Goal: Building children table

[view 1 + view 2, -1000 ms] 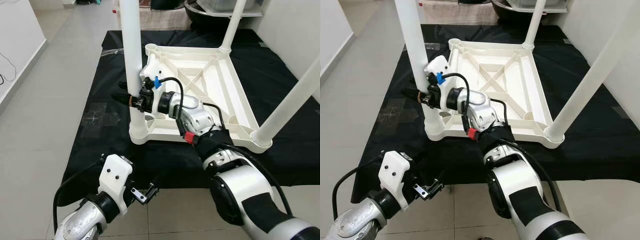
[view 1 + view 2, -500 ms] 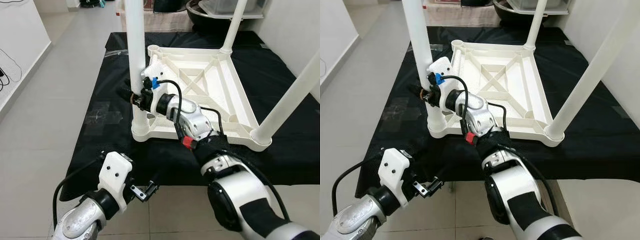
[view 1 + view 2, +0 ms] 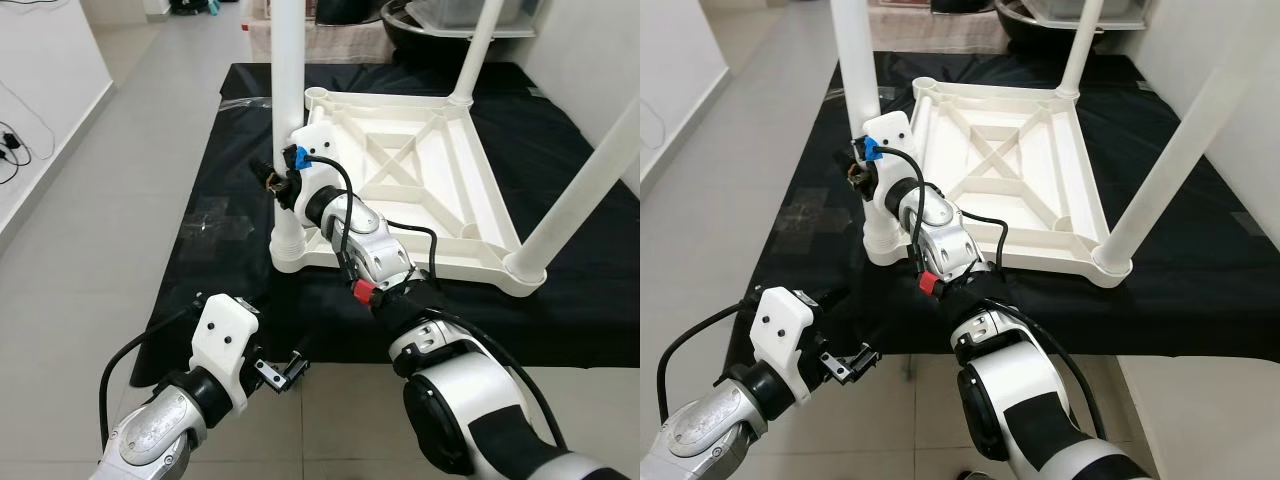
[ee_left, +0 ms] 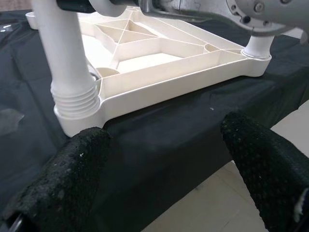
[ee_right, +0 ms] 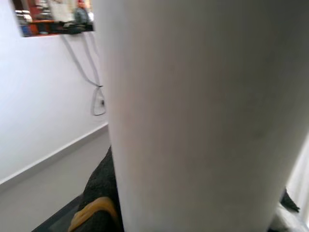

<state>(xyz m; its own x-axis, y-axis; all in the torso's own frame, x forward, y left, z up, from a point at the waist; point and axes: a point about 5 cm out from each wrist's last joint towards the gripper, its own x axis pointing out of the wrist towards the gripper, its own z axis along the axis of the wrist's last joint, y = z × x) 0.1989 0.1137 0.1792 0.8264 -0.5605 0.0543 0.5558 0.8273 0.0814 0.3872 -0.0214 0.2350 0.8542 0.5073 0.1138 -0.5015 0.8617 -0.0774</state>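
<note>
Since a second ago, the right gripper has pushed farther out, clamped on the near-left leg at 11 o'clock. It looks like the leg is being screwed into the table top. The left gripper hangs wide open low down, same as before

No words, numbers or signs can be read anywhere. The upside-down white plastic table top, its round white plastic legs and the black cloth under it are all plain, with no labels or brand names on them.
</note>
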